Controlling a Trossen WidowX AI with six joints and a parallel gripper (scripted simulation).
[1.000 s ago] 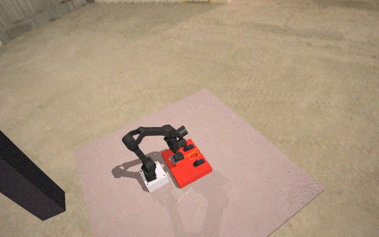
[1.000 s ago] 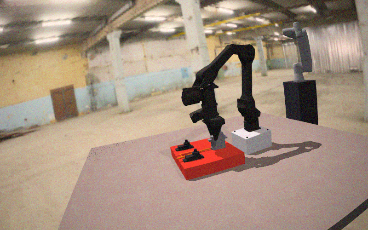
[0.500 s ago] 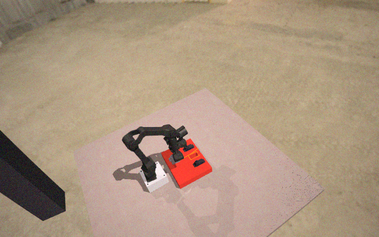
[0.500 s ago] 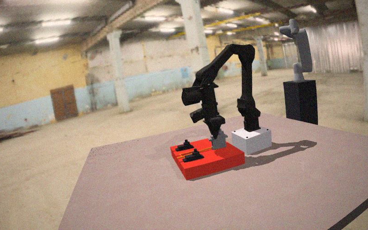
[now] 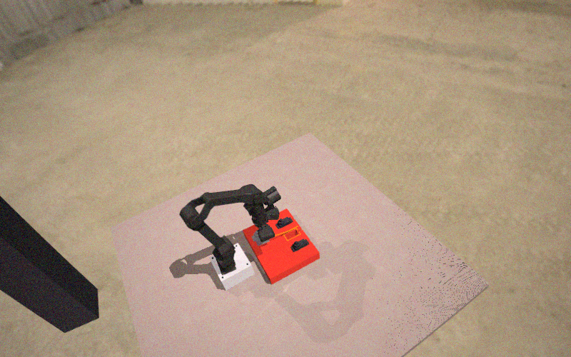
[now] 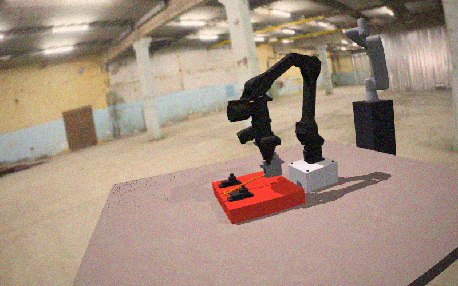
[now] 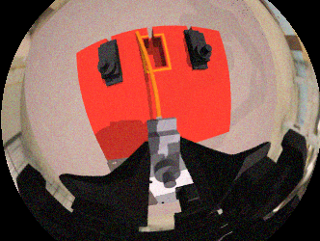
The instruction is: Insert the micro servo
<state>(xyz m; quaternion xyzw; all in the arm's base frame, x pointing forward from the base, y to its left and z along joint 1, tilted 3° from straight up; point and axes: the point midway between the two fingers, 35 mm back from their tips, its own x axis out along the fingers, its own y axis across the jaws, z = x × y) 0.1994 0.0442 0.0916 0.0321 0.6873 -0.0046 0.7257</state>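
The loose grey micro servo [image 5: 258, 240] [image 6: 272, 170] [image 7: 165, 137] is upright between the fingers of my gripper [image 5: 263, 236] [image 7: 163, 143], which is shut on it. In the exterior view it hangs slightly above the base-side part of the red deck [image 5: 278, 261] [image 6: 266, 209] [image 7: 193, 101]. Its shaft [image 7: 167, 175] points up. Its orange cable [image 6: 248, 182] [image 7: 155, 92] stretches away from the base, passing left of the empty pocket [image 5: 293, 232] [image 7: 157, 57] in the wrist view. An orange outline [image 7: 167, 52] marks the pocket. The fingers partly cover the servo's body.
Two black servos sit in the deck on either side of the pocket: one [image 5: 283, 222] [image 6: 240, 194] [image 7: 110, 63] on its left in the wrist view, the other [image 5: 299, 245] [image 6: 229, 181] [image 7: 197, 48] on its right. The white arm base [image 5: 238, 273] [image 6: 318, 176] stands beside the deck.
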